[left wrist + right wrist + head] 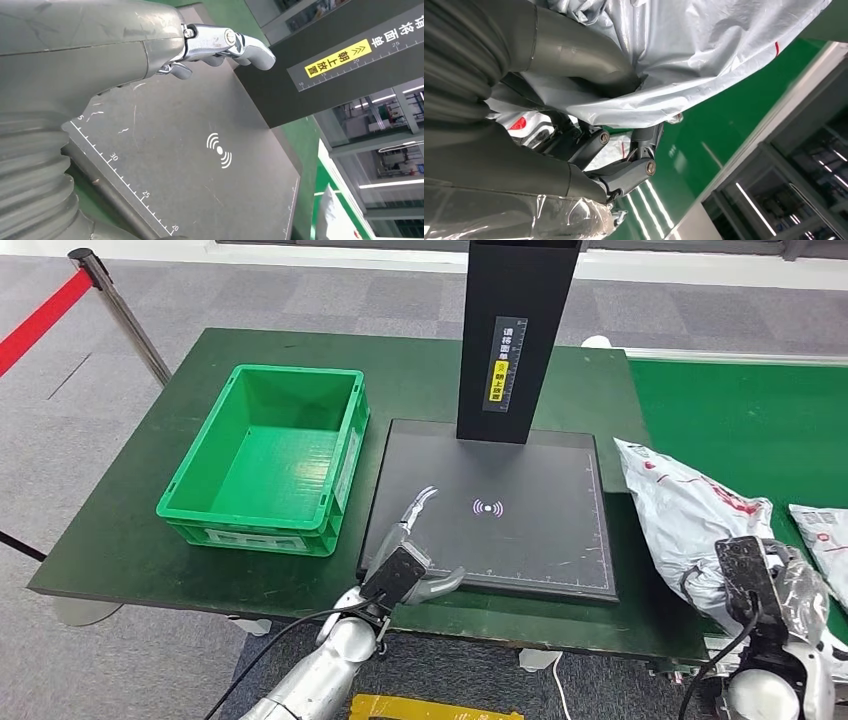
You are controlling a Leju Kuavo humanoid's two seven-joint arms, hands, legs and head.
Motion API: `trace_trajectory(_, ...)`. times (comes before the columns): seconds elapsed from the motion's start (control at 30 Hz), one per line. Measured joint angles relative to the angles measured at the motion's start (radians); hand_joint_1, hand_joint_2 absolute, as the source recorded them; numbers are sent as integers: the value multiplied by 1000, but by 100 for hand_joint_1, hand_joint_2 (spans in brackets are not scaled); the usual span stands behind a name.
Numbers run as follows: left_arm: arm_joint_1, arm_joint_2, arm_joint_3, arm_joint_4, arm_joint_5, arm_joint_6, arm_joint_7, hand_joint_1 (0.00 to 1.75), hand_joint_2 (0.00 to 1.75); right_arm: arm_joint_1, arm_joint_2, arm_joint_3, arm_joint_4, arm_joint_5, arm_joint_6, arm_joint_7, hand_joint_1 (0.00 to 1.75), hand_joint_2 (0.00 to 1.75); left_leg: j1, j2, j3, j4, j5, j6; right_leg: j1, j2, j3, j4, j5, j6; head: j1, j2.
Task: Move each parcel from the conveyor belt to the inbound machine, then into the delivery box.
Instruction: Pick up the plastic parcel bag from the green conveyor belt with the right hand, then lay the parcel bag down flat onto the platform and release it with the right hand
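A grey plastic parcel, soft and crinkled, is held up over the right edge of the surface, overlapping the green conveyor belt. The right hand has thumb and fingers closed on a bunched fold of the bag. It looks light, limp and slippery, so a deep grip on gathered film seems safest. The left hand hovers spread and empty over the near-left corner of the inbound machine. The green delivery box sits to the machine's left.
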Motion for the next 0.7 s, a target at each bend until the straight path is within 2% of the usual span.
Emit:
trace_trajectory(0.4, 0, 0, 2, 5, -8, -4, -5, 0, 175, 18, 11, -1, -91, -27, 32, -38, 175, 175, 0, 0, 0, 0, 0, 0, 0, 0, 0, 0, 0, 0, 0, 0)
trace_trajectory(0.7, -1, 0, 2, 15, 1, 5, -22, 0, 175, -25, 16, 85, -84, -14, 38, -46, 175, 175, 0, -1, 0, 0, 0, 0, 0, -2, 1, 0, 0, 0, 0, 0)
